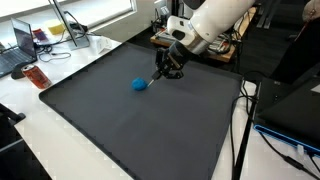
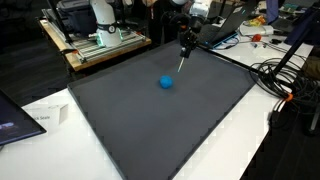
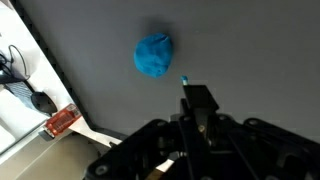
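The ball (image 1: pixel 139 84) lies near the dark surface's (image 1: pixel 120 140) middle, toward the edge the arm reaches over, just beside a thin stick (image 2: pixel 182 62) clenched in the gripper (image 1: pixel 166 68), with a laptop (image 1: pixel 18 45) and cables (image 2: pixel 275 75) around.

1. A wide dark grey mat (image 1: pixel 130 130) covers most of a white table (image 1: pixel 40 135), and its matte surface is evenly lit.
2. Daylight comes through a window (image 1: pixel 100 8) beyond the far end of the table and falls bright on the pale ledge below it.
3. An open laptop (image 1: pixel 14 52) sits at one corner of the table. A small red item (image 1: pixel 37 76) lies just beside the mat's edge.
4. Black cables (image 2: pixel 285 78) lie tangled on the white tabletop, off the side of the mat.
5. A wooden bench (image 2: pixel 75 50) stands behind the table and carries white equipment (image 2: pixel 100 25).
6. A sheet of paper (image 2: pixel 45 115) lies near the mat's corner.
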Controlling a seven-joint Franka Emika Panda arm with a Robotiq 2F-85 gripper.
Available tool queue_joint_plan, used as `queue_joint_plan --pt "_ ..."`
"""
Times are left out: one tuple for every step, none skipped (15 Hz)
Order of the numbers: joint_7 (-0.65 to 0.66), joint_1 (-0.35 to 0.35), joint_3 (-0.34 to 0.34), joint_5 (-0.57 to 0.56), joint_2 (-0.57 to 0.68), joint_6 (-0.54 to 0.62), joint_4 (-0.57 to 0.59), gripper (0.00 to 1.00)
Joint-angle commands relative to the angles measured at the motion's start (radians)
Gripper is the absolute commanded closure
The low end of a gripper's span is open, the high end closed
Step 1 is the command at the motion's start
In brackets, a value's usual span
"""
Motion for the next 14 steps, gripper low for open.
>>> queue_joint_plan --pt "0.047 -0.046 0.004 -0.057 -0.073 0.107 -0.111 0.97" --pt "0.053 -0.056 0.002 -0.065 -0.082 0.132 -0.129 0.97" --pt "0.058 -0.065 0.0 -0.073 -0.09 0.157 -0.144 0.97" --pt "0.064 -0.074 -0.002 -0.082 -0.098 0.178 -0.159 0.97" --pt "0.072 -0.082 -0.005 -0.091 -0.105 0.2 -0.172 0.97" --pt "0.074 -0.09 -0.006 -0.096 -0.112 0.221 -0.184 0.97" --pt "0.08 -0.098 -0.009 -0.103 -0.118 0.245 -0.196 0.97" --pt "0.085 -0.104 -0.011 -0.109 -0.124 0.261 -0.205 0.97" --pt "0.088 -0.111 -0.013 -0.117 -0.129 0.281 -0.214 0.97" --pt "0.093 -0.118 -0.015 -0.123 -0.135 0.299 -0.222 0.97" --pt "0.094 -0.125 -0.017 -0.127 -0.142 0.32 -0.231 0.97" --pt "0.096 -0.131 -0.019 -0.13 -0.148 0.337 -0.237 0.97" --pt "0.091 -0.138 -0.021 -0.129 -0.154 0.358 -0.246 0.97" --pt "0.087 -0.143 -0.024 -0.129 -0.159 0.376 -0.252 0.97"
